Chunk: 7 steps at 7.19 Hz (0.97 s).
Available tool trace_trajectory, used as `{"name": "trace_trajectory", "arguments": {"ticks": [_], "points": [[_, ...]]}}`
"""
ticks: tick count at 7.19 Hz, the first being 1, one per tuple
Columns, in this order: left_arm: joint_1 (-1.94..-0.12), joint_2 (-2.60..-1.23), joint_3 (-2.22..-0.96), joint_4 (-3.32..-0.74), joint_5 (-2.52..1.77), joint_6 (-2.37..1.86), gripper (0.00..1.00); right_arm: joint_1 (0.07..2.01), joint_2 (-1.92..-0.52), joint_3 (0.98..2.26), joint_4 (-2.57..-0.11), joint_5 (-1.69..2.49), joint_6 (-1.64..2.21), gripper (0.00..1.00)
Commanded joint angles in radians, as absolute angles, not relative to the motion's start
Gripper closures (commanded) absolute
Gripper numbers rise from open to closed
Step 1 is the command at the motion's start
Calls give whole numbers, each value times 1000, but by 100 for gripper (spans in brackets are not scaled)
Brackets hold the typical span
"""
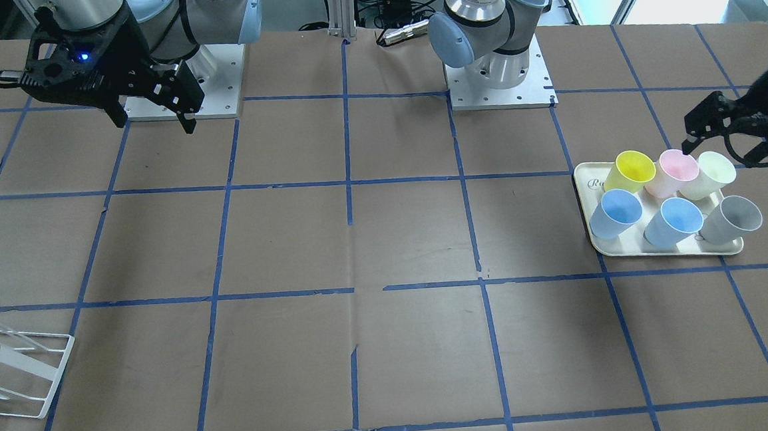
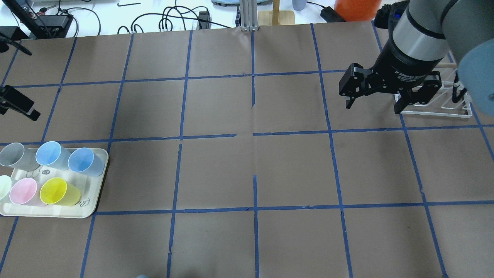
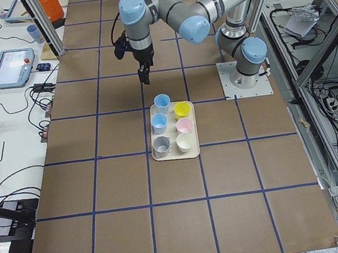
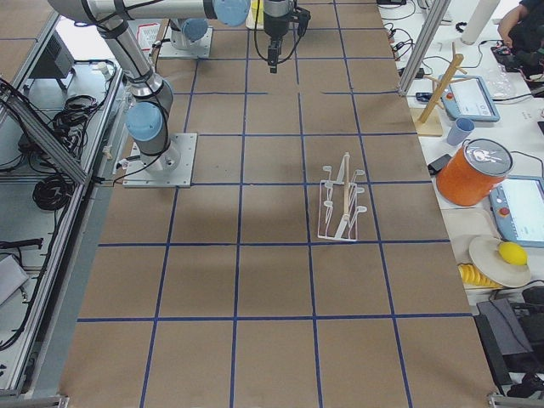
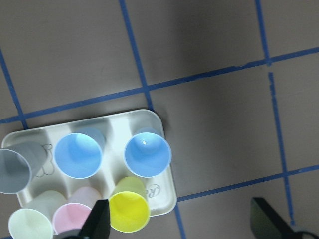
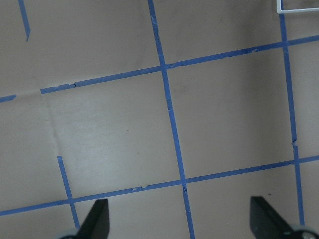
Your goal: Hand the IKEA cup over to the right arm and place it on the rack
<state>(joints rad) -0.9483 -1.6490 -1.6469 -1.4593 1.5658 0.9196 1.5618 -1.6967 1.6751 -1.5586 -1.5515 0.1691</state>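
Two pale blue IKEA cups stand upright on a cream tray with a yellow, a pink, a pale green and a grey cup. They also show in the left wrist view and overhead. My left gripper hovers open and empty high above the tray's edge. My right gripper is open and empty, raised near the white wire rack, which it partly hides overhead. The rack is empty.
Brown paper with a blue tape grid covers the table. The two arm bases stand at the robot's edge. A corner of the rack shows in the right wrist view. Benches with tablets and an orange container lie beyond the table.
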Motion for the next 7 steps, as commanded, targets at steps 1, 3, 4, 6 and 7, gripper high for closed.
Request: {"name": "trace_trajectory", "arguments": {"ticks": [1, 3, 4, 6, 7], "points": [[-818, -1754, -1728, -1216, 1560, 1118, 0, 1560, -1695, 1672, -1562, -1533, 170, 0], [-816, -1846, -1787, -1123, 1552, 1109, 0, 1559, -1690, 1673, -1563, -1456, 173, 0], [-830, -1867, -1811, -1039, 1551, 1089, 0, 1559, -1689, 1675, -1562, -1453, 187, 0], [-828, -1905, -1818, -1029, 1552, 1092, 0, 1559, -1677, 1672, -1565, -1346, 195, 0], [-831, -1919, -1815, -1028, 1552, 1086, 1, 1559, -1646, 1661, -1565, -1268, 236, 0]]}}
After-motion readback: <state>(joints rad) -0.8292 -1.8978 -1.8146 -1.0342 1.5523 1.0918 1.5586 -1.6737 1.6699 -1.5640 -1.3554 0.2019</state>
